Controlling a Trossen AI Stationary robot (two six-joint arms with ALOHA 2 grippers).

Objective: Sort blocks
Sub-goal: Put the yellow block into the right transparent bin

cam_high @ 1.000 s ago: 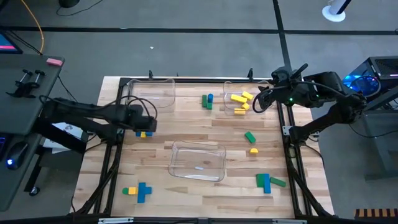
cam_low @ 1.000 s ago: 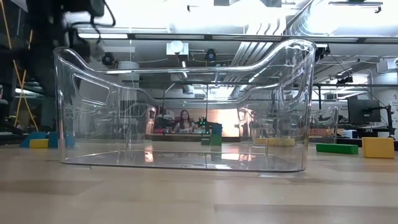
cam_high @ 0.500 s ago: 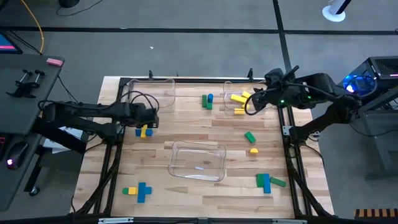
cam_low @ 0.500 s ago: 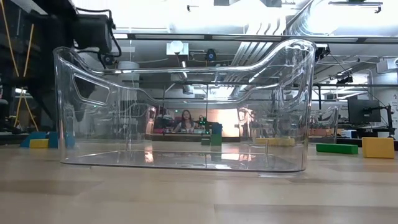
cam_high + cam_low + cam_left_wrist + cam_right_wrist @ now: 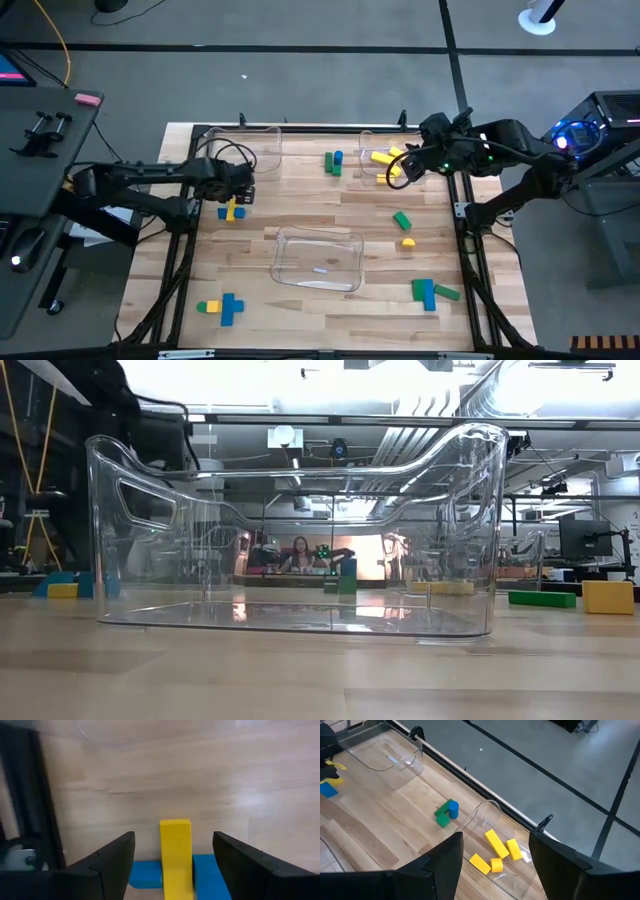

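Over on the left side of the bench (image 5: 300, 215), the left hand (image 5: 233, 193) hangs just above a yellow bar (image 5: 175, 852) that lies between two blue blocks (image 5: 210, 879), fingers spread wide on either side of the bar and nothing held yet. Those blocks look like hard, light little toy pieces, so I'd guess no crushing worries, but smooth sides could slip. Best bet seems to be pinching the yellow bar across its narrow width, since the blue pieces beside it might shift or come along if the fingers dip too low.

The right hand (image 5: 401, 166) sits up over the far right tray (image 5: 507, 870), open and empty, with several yellow blocks (image 5: 494, 843) already lying in that tray. A green block and a blue cylinder (image 5: 452, 809) stand touching each other near the far edge, between the two far trays. More strays: a green block (image 5: 402, 220) and a small yellow one right of centre, a green and blue cluster (image 5: 428, 292) near the front right, and a yellow and blue pair (image 5: 223, 307) front left.

The empty far left tray (image 5: 247, 147) is just beyond the left hand, and the middle tray (image 5: 318, 259) is close by, so the walls are what I'd watch when swinging over.
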